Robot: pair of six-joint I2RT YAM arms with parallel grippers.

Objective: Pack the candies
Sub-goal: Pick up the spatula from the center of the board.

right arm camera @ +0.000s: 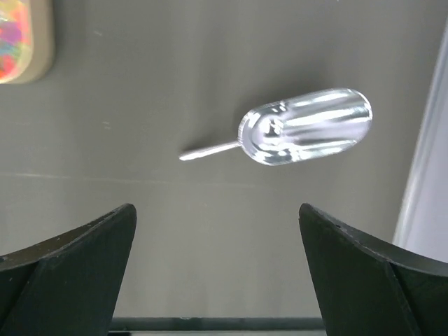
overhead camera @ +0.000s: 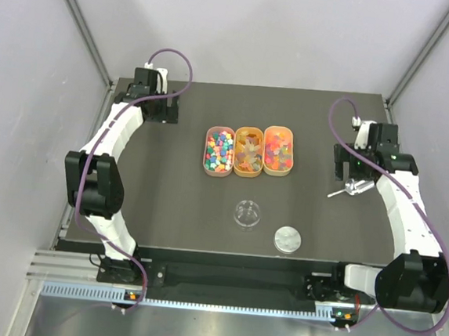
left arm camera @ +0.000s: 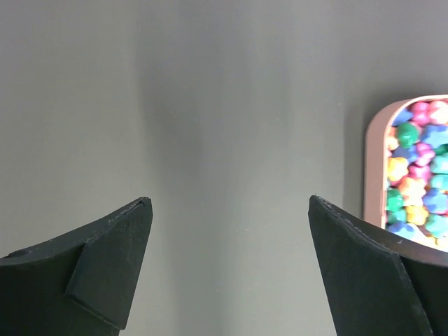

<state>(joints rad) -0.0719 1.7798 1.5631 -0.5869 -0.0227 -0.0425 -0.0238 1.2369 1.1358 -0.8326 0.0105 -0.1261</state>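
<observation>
Three oval orange trays sit side by side at the table's middle. The left one holds multicoloured star-shaped candies (overhead camera: 219,150), the middle one pale yellow-orange gummies (overhead camera: 249,150), the right one red-orange pieces (overhead camera: 279,149). My left gripper (overhead camera: 163,111) is open and empty at the far left back, apart from the trays. In the left wrist view, the gripper (left arm camera: 231,203) is over bare table and the star-shaped candies (left arm camera: 418,168) show at the right edge. My right gripper (overhead camera: 341,166) is open and empty, with a shiny metal scoop (right arm camera: 304,127) lying just beyond the gripper (right arm camera: 217,210).
A small round clear jar (overhead camera: 247,212) stands open in front of the trays, its silver lid (overhead camera: 287,238) lying to its right. The scoop (overhead camera: 349,187) lies near the table's right edge. A tray corner (right arm camera: 24,38) shows in the right wrist view. Grey walls enclose the table.
</observation>
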